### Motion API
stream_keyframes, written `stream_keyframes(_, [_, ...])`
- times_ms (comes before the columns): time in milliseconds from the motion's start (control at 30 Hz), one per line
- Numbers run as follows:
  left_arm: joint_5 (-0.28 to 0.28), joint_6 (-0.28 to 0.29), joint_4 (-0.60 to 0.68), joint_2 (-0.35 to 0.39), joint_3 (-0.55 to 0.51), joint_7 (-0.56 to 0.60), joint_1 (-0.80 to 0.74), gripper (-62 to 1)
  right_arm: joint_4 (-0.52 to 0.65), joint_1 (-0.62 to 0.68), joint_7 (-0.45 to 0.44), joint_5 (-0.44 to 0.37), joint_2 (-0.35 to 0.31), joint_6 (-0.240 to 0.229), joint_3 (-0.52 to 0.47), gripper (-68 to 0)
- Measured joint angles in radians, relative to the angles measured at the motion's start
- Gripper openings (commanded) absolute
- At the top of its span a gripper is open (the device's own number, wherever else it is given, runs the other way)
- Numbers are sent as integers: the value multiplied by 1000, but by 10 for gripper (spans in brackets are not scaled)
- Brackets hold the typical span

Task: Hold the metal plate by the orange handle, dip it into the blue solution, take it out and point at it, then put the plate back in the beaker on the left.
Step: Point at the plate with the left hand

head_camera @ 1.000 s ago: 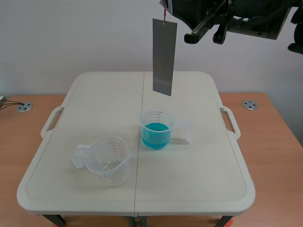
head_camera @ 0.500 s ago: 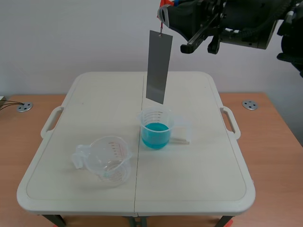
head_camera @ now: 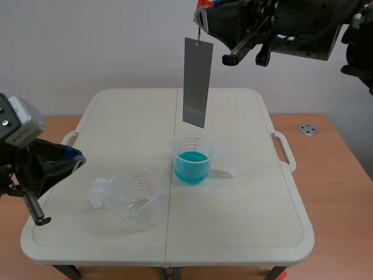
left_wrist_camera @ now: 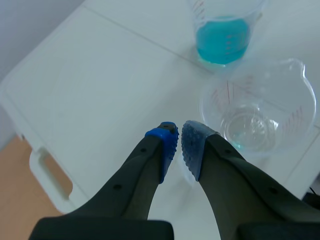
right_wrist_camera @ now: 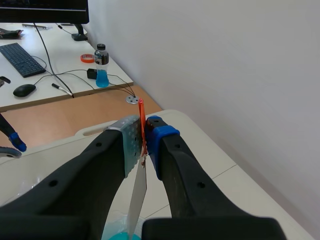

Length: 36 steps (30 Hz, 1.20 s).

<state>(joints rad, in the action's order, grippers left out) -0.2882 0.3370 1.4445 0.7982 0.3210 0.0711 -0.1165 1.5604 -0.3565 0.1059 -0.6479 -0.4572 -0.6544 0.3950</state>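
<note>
High over the surface (head_camera: 250, 198), R claw (head_camera: 201, 14) clenches orange handle (right_wrist_camera: 141, 112) so metal plate (head_camera: 196, 81) hangs plumb abv blue solution (head_camera: 192, 165), held still; L claw (head_camera: 73, 157), pinched empty, sits near-left by empty beaker (head_camera: 137, 198).

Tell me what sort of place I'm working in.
Probably an office-type test lab: a folding plastic table, a measuring cup of blue liquid, and a nearby desk with keyboard and mouse.

Your white table (head_camera: 245, 204) carries two things near each other: the empty beaker (head_camera: 135, 198) toward its front left, the beaker of blue solution (head_camera: 192, 158) at the middle.
</note>
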Motion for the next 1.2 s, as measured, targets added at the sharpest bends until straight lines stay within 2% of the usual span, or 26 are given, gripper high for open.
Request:
stream_keyframes(167, [2,0,0,-68,114,-44,127,-526,0,0,0,0,0,0,0,-662])
stream_keyframes(300, [27,-1,0,-130,176,-85,201,-525,0,0,0,0,0,0,0,-662])
stream_keyframes(433, [55,-22,-17,-206,214,-101,257,-525,0,0,0,0,0,0,0,-662])
stream_keyframes(567, [58,-45,-68,-285,227,-132,305,-525,0,0,0,0,0,0,0,-662])
stream_keyframes(700, [115,-45,-126,-344,238,-147,346,-525,0,0,0,0,0,0,0,-662])
stream_keyframes(833, [161,-62,-169,-383,255,-152,370,-525,0,0,0,0,0,0,0,-662])
stream_keyframes(967, [182,-63,-201,-412,266,-166,392,-526,0,0,0,0,0,0,0,-662])
stream_keyframes(1200, [184,-64,-208,-418,266,-166,402,-526,0,0,0,0,0,0,0,-662])
